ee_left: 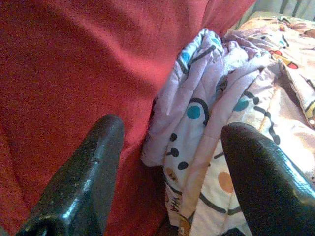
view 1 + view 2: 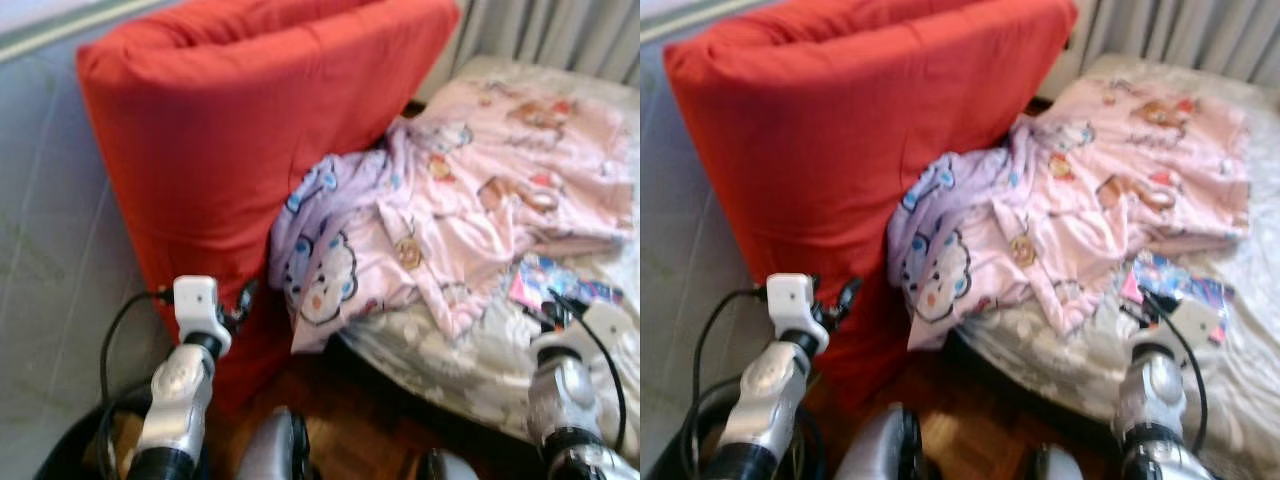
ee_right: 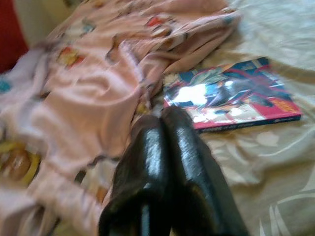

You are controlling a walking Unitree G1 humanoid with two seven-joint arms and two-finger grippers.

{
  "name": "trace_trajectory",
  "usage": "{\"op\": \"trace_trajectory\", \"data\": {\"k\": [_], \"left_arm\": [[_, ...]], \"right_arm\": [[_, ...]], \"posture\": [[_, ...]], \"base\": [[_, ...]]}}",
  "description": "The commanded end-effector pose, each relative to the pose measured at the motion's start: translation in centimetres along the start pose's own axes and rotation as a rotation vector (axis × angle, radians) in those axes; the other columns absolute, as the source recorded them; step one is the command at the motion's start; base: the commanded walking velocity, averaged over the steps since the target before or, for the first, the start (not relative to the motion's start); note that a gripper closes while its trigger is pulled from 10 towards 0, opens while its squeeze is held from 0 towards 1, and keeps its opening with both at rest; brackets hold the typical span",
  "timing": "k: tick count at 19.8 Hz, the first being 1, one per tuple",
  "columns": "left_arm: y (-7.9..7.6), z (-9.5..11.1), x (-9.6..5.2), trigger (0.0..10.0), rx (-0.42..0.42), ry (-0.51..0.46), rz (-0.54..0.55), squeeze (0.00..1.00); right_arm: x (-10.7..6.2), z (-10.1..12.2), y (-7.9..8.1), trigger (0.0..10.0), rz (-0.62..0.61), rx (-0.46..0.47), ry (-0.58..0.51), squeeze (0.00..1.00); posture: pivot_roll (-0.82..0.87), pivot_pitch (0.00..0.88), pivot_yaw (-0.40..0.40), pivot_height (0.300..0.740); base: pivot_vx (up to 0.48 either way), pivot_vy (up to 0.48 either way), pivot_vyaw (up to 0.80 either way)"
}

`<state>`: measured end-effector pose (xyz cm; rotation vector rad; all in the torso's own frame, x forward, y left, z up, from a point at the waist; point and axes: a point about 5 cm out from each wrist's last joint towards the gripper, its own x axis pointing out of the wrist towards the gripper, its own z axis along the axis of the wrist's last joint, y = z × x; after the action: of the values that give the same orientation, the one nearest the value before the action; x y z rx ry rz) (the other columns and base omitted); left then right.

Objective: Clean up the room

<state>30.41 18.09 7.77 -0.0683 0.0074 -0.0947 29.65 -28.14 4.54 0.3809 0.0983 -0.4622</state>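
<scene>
A pink and lilac cartoon-print blanket (image 2: 450,200) lies crumpled on the bed (image 2: 470,365), with one corner hanging off the edge against a big red folded mattress (image 2: 250,130). A colourful book (image 3: 231,98) lies flat on the sheet just in front of the blanket. My left gripper (image 1: 172,162) is open, close to the seam where the lilac blanket corner (image 1: 206,108) meets the red mattress (image 1: 74,59). Nothing is between its fingers. My right gripper (image 3: 160,123) is shut and empty, hovering low over the bed with its tips near the book's edge.
The red mattress leans upright at the left of the bed. A grey quilted surface (image 2: 50,250) lies to its left. Dark wooden floor (image 2: 340,420) shows below the bed edge. Curtains (image 2: 560,30) hang behind the bed. A black cable (image 2: 110,350) loops by my left arm.
</scene>
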Motion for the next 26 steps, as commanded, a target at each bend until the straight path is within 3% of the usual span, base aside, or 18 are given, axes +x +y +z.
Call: {"op": "trace_trajectory", "data": {"k": [1, 12, 17, 26], "left_arm": [[-0.20, 0.06, 0.01, 10.0, -0.002, 0.000, -0.006, 0.00], [-0.20, 0.14, -0.06, 10.0, -0.001, -0.003, -0.006, 0.00], [-0.38, 0.16, -0.13, 10.0, 0.016, -0.005, -0.020, 0.00], [-0.36, 0.20, -0.26, 10.0, 0.018, -0.008, -0.016, 0.00]], "right_arm": [[-0.07, -0.06, -0.25, 10.0, -0.007, -0.005, 0.004, 0.00], [-0.18, -0.35, -0.14, 10.0, -0.013, 0.023, 0.008, 0.00], [-0.22, -0.50, -0.08, 10.0, -0.013, 0.025, 0.016, 0.00], [-0.33, -0.76, 0.01, 10.0, -0.009, 0.025, 0.024, 0.00]], "posture": [[0.08, 0.080, 0.035, 0.635], [0.09, 0.088, 0.034, 0.635], [0.09, 0.093, 0.036, 0.635], [0.09, 0.098, 0.035, 0.635]], "base": [[0.330, 0.000, 0.48], [0.356, 0.000, 0.13], [0.000, 0.000, 0.00], [0.000, -0.465, 0.00]]}}
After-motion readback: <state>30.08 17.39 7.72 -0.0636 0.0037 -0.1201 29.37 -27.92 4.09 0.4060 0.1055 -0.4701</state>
